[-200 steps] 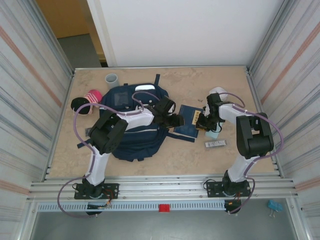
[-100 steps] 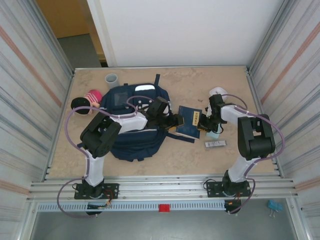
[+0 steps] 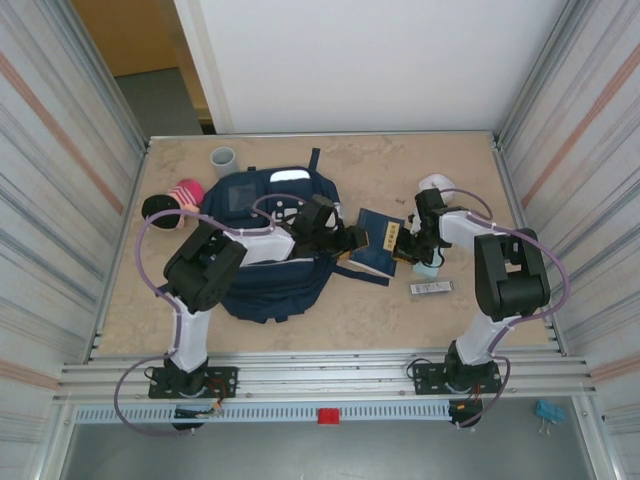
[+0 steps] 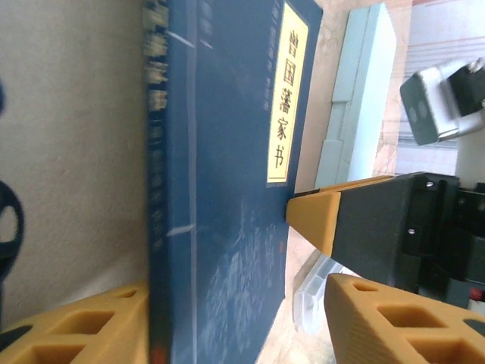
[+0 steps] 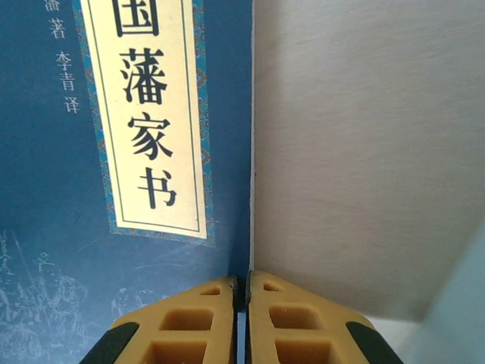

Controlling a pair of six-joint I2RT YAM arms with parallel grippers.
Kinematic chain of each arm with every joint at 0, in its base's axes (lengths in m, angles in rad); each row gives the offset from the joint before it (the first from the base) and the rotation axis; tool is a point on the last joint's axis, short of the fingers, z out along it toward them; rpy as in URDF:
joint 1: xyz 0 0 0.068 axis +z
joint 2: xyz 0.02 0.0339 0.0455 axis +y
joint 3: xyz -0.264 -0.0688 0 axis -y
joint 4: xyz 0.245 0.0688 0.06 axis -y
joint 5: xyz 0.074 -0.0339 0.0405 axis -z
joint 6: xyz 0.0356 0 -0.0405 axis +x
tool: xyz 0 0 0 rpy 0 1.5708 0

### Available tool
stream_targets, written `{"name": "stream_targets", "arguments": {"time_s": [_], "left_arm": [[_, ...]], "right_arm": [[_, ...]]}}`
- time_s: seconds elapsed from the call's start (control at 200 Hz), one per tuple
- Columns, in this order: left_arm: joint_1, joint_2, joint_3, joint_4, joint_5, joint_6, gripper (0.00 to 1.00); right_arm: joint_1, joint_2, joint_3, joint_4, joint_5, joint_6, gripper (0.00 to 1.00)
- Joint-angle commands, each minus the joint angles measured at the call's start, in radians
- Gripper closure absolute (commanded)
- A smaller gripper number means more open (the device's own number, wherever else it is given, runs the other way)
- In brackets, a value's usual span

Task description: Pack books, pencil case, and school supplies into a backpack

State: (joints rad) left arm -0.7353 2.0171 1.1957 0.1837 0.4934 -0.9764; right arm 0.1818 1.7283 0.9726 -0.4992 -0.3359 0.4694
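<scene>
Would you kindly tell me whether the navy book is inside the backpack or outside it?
Outside: the book lies on the table just right of the backpack, not within it.

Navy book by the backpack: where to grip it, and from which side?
The book is tilted, its spine side raised, and its face gives no hold. Pinch the long edge beside the cream title label, coming in low from the right. The right pincer is shut at that edge.
</scene>
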Motion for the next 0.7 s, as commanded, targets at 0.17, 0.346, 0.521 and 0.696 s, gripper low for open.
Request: {"name": "stream_targets", "arguments": {"time_s": [0.17, 0.346, 0.521, 0.696], "left_arm": [[-0.001, 0.072, 0.030, -0.006, -0.010, 0.026, 0.45], [-0.008, 0.040, 0.054, -0.064, -0.057, 0.078, 0.64], [-0.010, -0.061, 0.025, -0.090, -0.128, 0.145, 0.88], [-0.010, -0.234, -0.045, 0.010, -0.119, 0.222, 0.95]], "right_arm": [[0.038, 0.058, -0.042, -0.038, -0.002, 0.052, 0.90], [0.033, 0.018, -0.045, -0.030, -0.010, 0.051, 0.86], [0.023, -0.109, -0.025, -0.019, -0.052, 0.045, 0.71], [-0.012, -0.325, -0.012, 0.003, -0.089, 0.029, 0.52]]}}
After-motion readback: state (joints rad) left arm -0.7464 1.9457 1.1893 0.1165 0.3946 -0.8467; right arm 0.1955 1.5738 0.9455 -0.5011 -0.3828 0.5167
